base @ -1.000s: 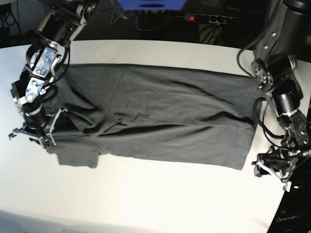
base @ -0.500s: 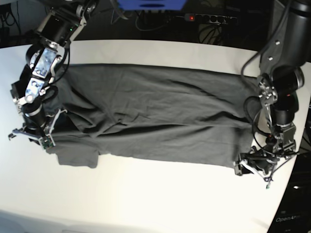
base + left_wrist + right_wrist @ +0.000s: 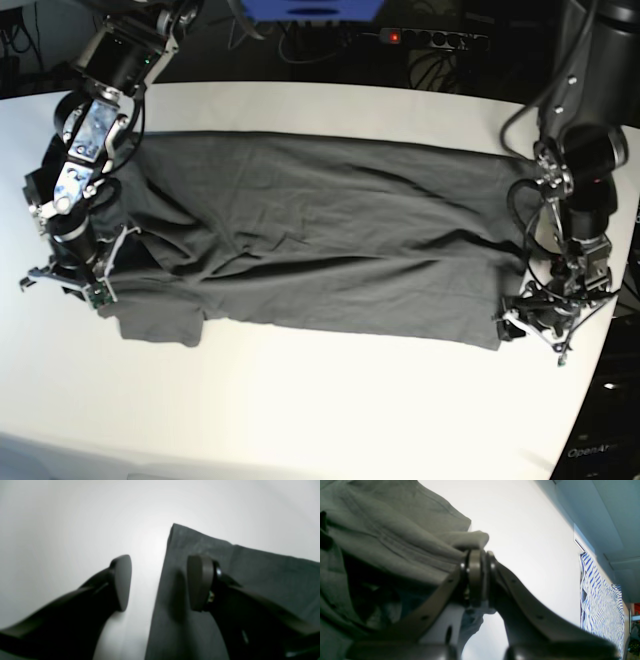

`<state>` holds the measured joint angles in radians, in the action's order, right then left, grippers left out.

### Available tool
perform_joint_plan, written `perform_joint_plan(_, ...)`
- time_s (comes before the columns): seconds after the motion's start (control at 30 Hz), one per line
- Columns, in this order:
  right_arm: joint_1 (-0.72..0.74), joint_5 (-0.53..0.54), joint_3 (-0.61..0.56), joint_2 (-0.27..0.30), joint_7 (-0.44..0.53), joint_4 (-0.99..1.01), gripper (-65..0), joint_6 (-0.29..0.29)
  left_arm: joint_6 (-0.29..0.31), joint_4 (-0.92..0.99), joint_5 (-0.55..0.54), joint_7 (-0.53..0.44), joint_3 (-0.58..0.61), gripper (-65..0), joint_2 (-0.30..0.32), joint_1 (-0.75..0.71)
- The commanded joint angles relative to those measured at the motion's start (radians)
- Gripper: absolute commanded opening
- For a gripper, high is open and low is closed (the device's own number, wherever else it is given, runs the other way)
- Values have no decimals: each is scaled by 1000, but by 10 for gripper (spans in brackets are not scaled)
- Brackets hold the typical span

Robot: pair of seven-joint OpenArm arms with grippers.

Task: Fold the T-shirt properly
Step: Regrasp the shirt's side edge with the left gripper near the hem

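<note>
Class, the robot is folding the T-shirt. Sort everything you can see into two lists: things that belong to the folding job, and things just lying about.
Belongs to the job:
T-shirt
left gripper, open at a shirt corner
right gripper, shut on the T-shirt
white table

Just lying about:
power strip
blue-and-white striped cloth

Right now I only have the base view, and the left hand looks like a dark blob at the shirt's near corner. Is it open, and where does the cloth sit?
Observer: The left hand is open, its fingers spread either side of the T-shirt edge; one is over the bare table, the other over fabric.
Operator: Has it pinched anything?
Observer: No. The corner lies flat between the fingers, ungripped.
Operator: And the right hand?
Observer: The right hand is shut on a bunched fold of the shirt, with a hem seam just above the pads.
</note>
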<state>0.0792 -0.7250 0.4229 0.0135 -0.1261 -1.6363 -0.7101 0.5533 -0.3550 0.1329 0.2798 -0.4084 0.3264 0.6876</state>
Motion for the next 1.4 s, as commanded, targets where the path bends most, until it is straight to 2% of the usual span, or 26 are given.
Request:
perform_joint_plan(0.0,18,12,0,9,23,-22,-649,12,6,-17,-12,-23,1,-302,12,27)
perform_joint_plan(0.2,14,12,-5,9,23,-25,-649,12,6,-17,-11,-34,3,-302,-11,22)
perform_joint_plan(0.47,14,12,-5,9,23,-25,-649,12,4,95,-9,-153,3,-302,-14,16)
perform_joint_plan(0.93,14,12,-5,9,23,-26,-649,12,4,104,-9,-158,3,-310,-14,11)
perform_joint_plan(1.0,14,12,-5,9,23,-26,-649,12,4,104,-9,-156,3,-329,-16,11)
perform_joint_plan(1.17,12,12,-5,9,23,-26,-649,12,4,104,-11,-109,3,-474,-16,14)
perform_joint_plan(1.23,12,12,-5,9,23,-26,-649,12,4,104,-11,-104,1,-500,-16,14)
perform_joint_plan(1.37,12,12,-5,9,23,-26,-649,12,4,104,-11,-104,1,-508,-22,14)
